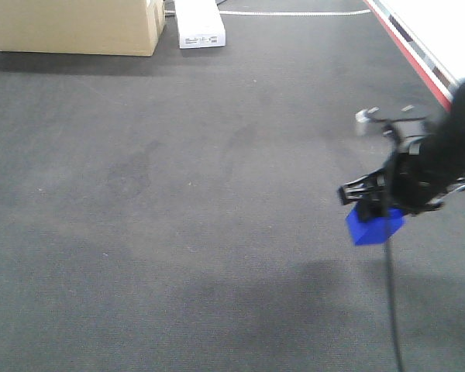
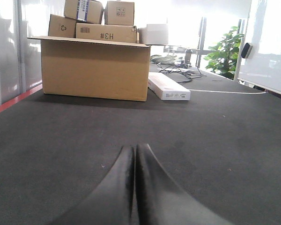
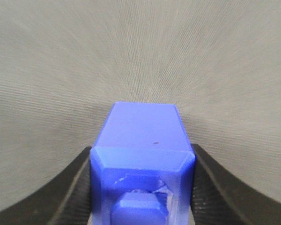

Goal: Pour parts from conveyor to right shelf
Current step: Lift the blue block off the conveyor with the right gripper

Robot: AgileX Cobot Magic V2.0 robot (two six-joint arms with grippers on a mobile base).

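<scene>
- Blue block (image 3: 143, 154) sits in the lower middle of the right wrist view, squeezed between the black fingers (image 3: 72, 197) of the right gripper (image 1: 376, 203), so that pincer is clamped on it.
- Below the pincer is the dark grey conveyor (image 1: 178, 194); the block looks to hang clear of it.
- Left gripper (image 2: 134, 161): fingers pressed together, held level well above the conveyor.
- Well ahead of it sits a cardboard box (image 2: 94, 70), with a white box (image 2: 168, 89) just beside.

Bright blue block (image 3: 143, 136), dark grey stained belt (image 1: 178, 194)
</scene>
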